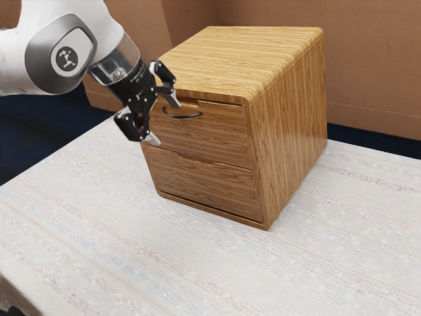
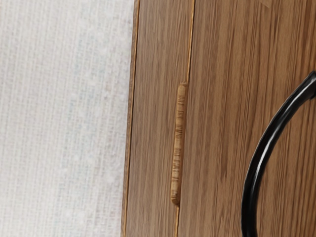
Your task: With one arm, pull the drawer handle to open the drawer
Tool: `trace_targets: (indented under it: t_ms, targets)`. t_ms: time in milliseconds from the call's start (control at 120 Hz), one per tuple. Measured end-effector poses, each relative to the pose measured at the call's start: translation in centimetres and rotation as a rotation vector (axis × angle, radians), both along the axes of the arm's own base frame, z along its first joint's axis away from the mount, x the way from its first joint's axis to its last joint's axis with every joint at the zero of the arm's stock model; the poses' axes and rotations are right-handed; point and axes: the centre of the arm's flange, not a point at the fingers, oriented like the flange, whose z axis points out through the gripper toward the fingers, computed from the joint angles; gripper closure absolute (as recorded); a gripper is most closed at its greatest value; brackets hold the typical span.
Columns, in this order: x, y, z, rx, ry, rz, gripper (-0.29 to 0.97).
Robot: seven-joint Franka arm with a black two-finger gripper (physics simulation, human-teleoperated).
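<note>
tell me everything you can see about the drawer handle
The drawer handle is a thin, glossy black loop, metal by its look, jutting roughly level from the front of the top drawer near its upper edge. The open gripper stands at its end nearer the arm; whether they touch is unclear.

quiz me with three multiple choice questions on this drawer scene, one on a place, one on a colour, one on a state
1. Where does the handle sit?
A) on a lid
B) on the upper drawer
C) on a door

2. What colour is the handle?
A) silver
B) red
C) black

3. What state is the gripper in?
A) open
B) shut tight
C) shut on a cup

Answers:
1 B, the loop hangs from the upper drawer's front.
2 C, it shows dark against the wood in both views.
3 A, the exterior view shows its two fingers standing well apart.
</note>
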Motion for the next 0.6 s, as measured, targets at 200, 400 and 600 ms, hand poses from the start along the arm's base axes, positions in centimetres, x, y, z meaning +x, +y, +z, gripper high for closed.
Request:
trace_targets:
  t_ms: [200, 400, 600]
  targets:
    - [0.3, 0.3, -1.1, -0.001, -0.013, 0.014, 0.0]
    - [0.3, 0.6, -1.9, -0.002, -0.019, 0.026, 0.0]
    - [0.4, 0.9, -2.2, -0.003, -0.022, 0.034, 0.0]
